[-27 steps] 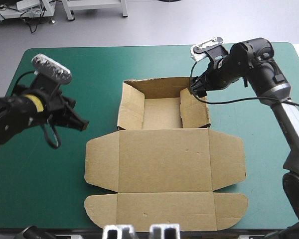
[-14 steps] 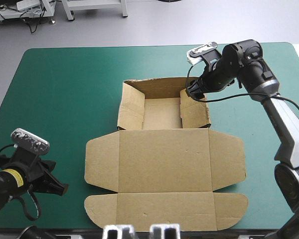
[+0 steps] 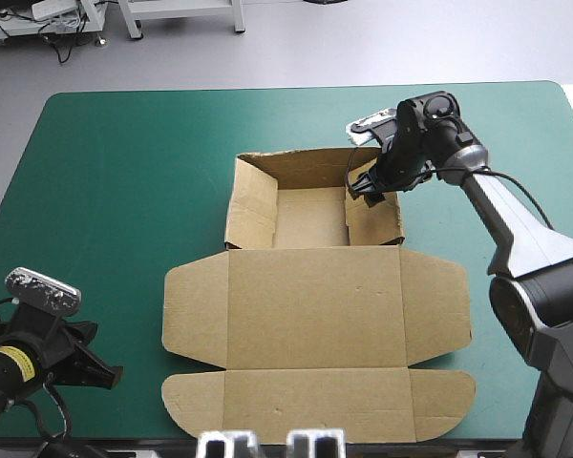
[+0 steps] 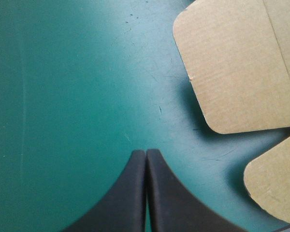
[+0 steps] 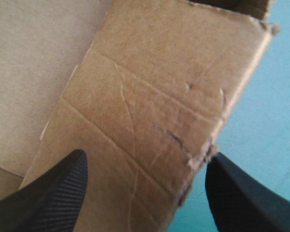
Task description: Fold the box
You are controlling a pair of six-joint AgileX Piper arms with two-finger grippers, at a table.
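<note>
Broadly, what worries me is that nothing is pinning the work down. The teal-green cover (image 3: 124, 172) is wide and, I'd guess, offers little grip. The brown box (image 3: 315, 277) lies at its middle, nearer the front edge than the back, and is free to skate. Its lid panel (image 3: 315, 315) lies flat toward the front edge, with the tuck strip (image 3: 315, 405) and rounded flaps (image 4: 232, 72) spread out around it. The tray (image 3: 310, 218) at the far end has its back and both sides raised. The left side wall (image 3: 253, 205) leans outward a little and the right side wall (image 3: 374, 219) looks no firmer, so I judge either could spring open if nudged. My right gripper (image 3: 369, 187) hangs over that right side wall with its black fingers spread wide, and they seem to straddle it, the board between them but not pinched. If I squeeze or push inward from there, the whole box may slide or swivel instead of creasing. My left gripper (image 3: 113, 376) is well apart from it, near the table's front left corner, fingers pressed together on nothing, with bare cover beneath and the flaps' corners ahead. The smallest risk is the frayed edge (image 5: 203, 157) beside the outer finger: a bite there could tear the board.
</note>
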